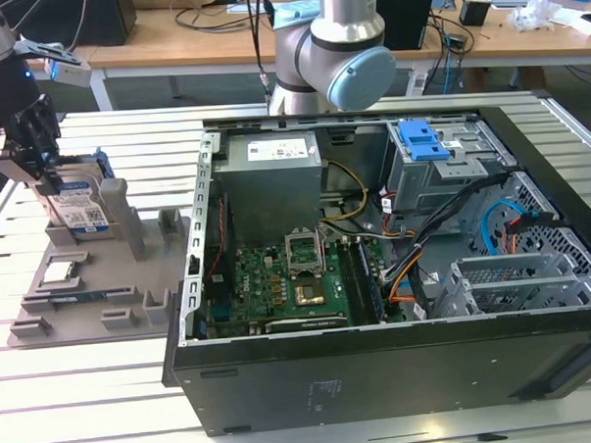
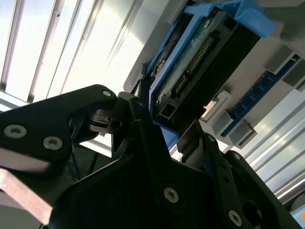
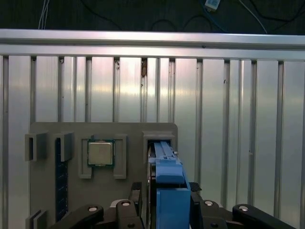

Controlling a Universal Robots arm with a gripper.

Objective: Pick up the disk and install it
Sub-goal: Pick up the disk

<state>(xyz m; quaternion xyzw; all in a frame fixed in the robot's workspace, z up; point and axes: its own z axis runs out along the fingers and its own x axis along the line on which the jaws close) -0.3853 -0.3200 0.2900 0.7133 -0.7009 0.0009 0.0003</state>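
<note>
The disk (image 1: pixel 79 206) stands on edge in a slot of the grey holder tray (image 1: pixel 92 289), at the exterior view's left. Its white-and-blue label faces the camera and a blue bracket frames it. My gripper (image 1: pixel 50 171) is down over its top, with a black finger on each side. In the second wrist view the fingers (image 2: pixel 127 107) stand on either side of the disk (image 2: pixel 200 57). In the first wrist view the blue bracket of the disk (image 3: pixel 169 191) sits between the jaws of the gripper (image 3: pixel 167 202). It is still open around the disk.
A small square silver chip (image 3: pixel 100 153) lies in a pocket of the tray (image 3: pixel 133 138), beside a blue memory stick (image 3: pixel 58 186). The open computer case (image 1: pixel 374 228) fills the middle and the exterior view's right, with a blue drive bay (image 1: pixel 419 138) at its back. The ribbed metal table (image 1: pixel 87 388) lies underneath.
</note>
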